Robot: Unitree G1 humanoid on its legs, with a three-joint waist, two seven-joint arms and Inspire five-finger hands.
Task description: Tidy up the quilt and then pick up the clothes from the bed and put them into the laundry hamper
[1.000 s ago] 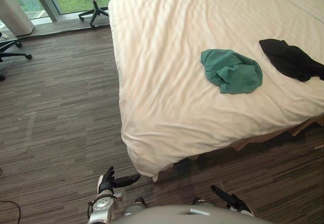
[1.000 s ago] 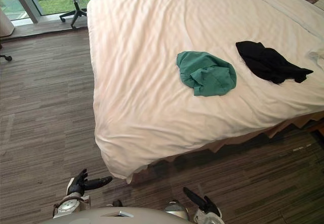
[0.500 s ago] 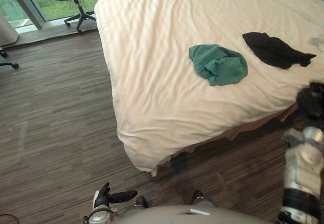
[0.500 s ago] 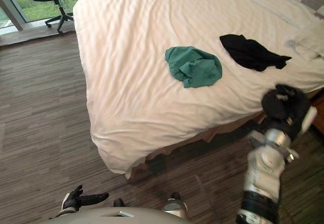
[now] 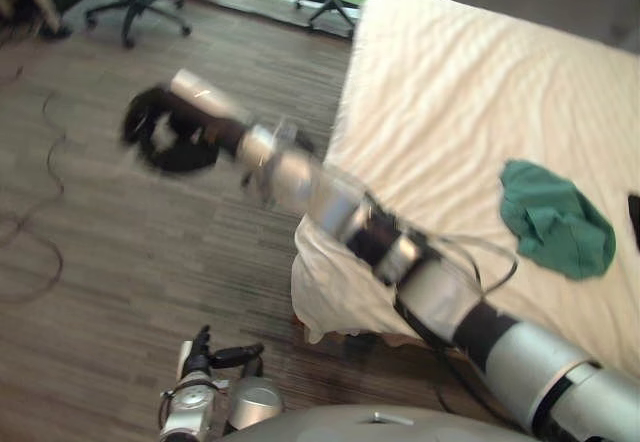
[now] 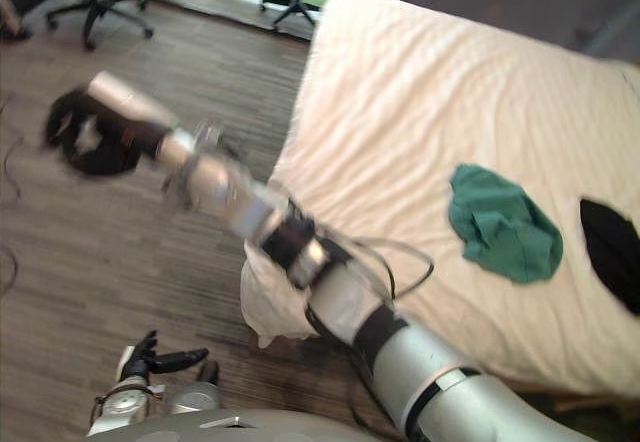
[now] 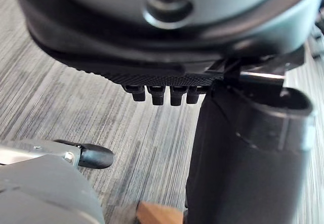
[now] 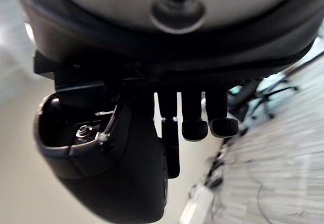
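Cream quilt [image 5: 450, 112] looks smoothed, so the clothes step seems due; the green garment [image 5: 555, 227] lies on it. Your left robot hand [image 5: 205, 357] hangs released. I cannot tell the state of your right robot hand [image 5: 175, 152], out over the floor [image 5: 120, 252]. Next, reach for that garment.

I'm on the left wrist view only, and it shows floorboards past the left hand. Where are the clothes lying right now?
Observer: A green garment lies crumpled on the quilt, ahead and to the robot's right.
Operator: Is that the only piece?
Observer: No. A black garment lies further right on the quilt, apart from the green one and cut off by the view's edge.
Operator: And where's the right hand?
Observer: The right hand reaches across to the robot's left, out over the floor, well away from both garments.
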